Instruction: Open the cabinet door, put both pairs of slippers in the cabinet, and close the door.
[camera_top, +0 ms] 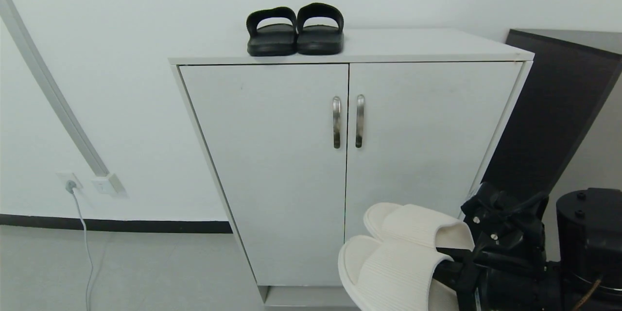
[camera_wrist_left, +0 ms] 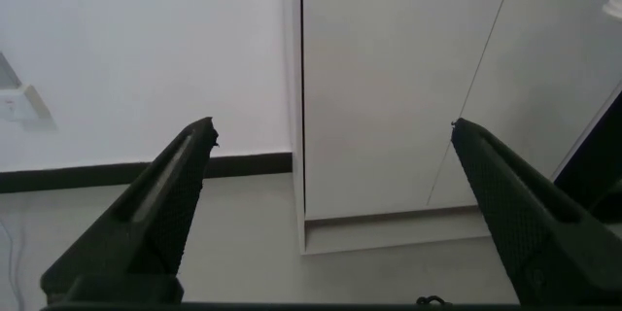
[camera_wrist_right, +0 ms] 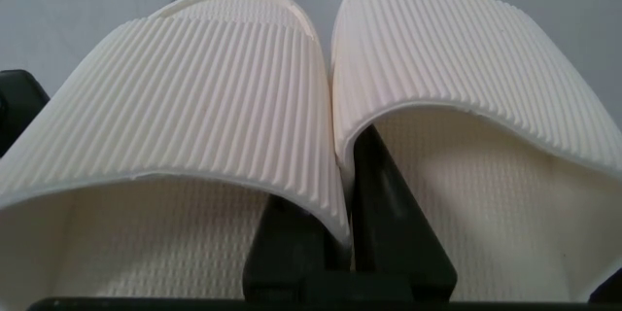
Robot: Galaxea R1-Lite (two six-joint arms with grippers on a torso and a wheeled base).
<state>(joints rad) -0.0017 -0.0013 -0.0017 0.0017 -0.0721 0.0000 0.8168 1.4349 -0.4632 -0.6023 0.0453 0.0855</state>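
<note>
In front of the cabinet's right door, low down, the right gripper (camera_top: 454, 258) is clamped on the white slippers (camera_top: 408, 248). In the right wrist view its dark fingers (camera_wrist_right: 389, 219) pinch the adjoining sides of the two straps, so the pair (camera_wrist_right: 321, 97) hangs side by side, toes toward the cabinet. The straps are finely ribbed and the insoles have a pebbled weave. The toes sit near the door face; whether they touch it cannot be told.

The left gripper (camera_wrist_left: 332, 128) stands wide open with nothing between its textured pads. It is low and apart from the cabinet, facing the cabinet's lower left corner.

The cabinet (camera_top: 427, 46) is smooth, white and square-edged, with a recessed plinth. Both doors are shut, meeting at a thin centre seam flanked by two upright metal bar handles (camera_top: 336, 122). The black slippers (camera_top: 295, 31), matte and moulded, rest together on its top with their near ends at the front edge.

A dark panel (camera_top: 559, 107) stands just beside the cabinet's right side. On the left, grey floor (camera_top: 146, 272) runs to the wall, where a cable (camera_top: 87, 248) hangs.
</note>
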